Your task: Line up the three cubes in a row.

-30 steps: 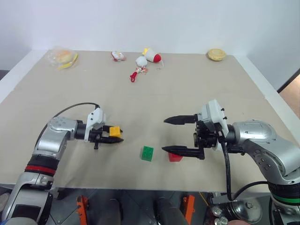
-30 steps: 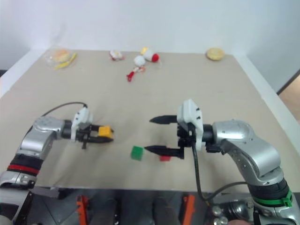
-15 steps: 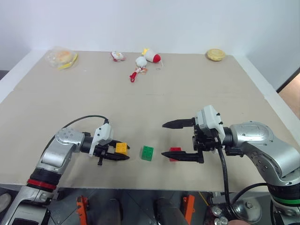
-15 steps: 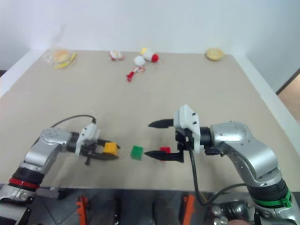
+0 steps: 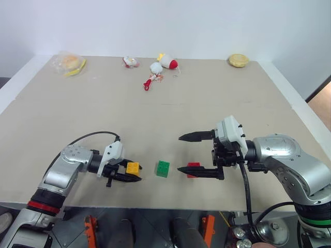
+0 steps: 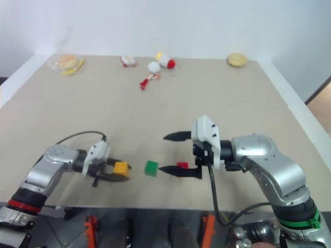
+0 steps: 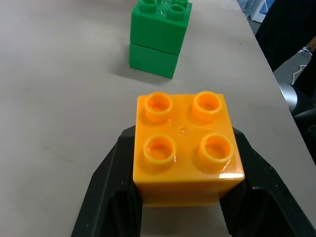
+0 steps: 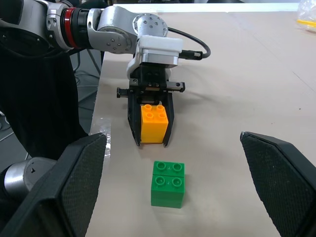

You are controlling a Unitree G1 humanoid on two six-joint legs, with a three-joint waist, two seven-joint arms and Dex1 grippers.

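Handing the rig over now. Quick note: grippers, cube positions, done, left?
Left gripper: shut on the yellow-orange cube, low near the table's front edge.
Right gripper: open, holding nothing, fingers spread beside the red cube.
Green cube: on the table, between the other two.
Done: the three cubes sit roughly in a row.
Left: release the yellow-orange cube beside the green one, check spacing, pull both arms clear.

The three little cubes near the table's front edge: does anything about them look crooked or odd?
Nothing stands out. The green cube and red cube sit upright, and the orange cube is level in the left gripper.
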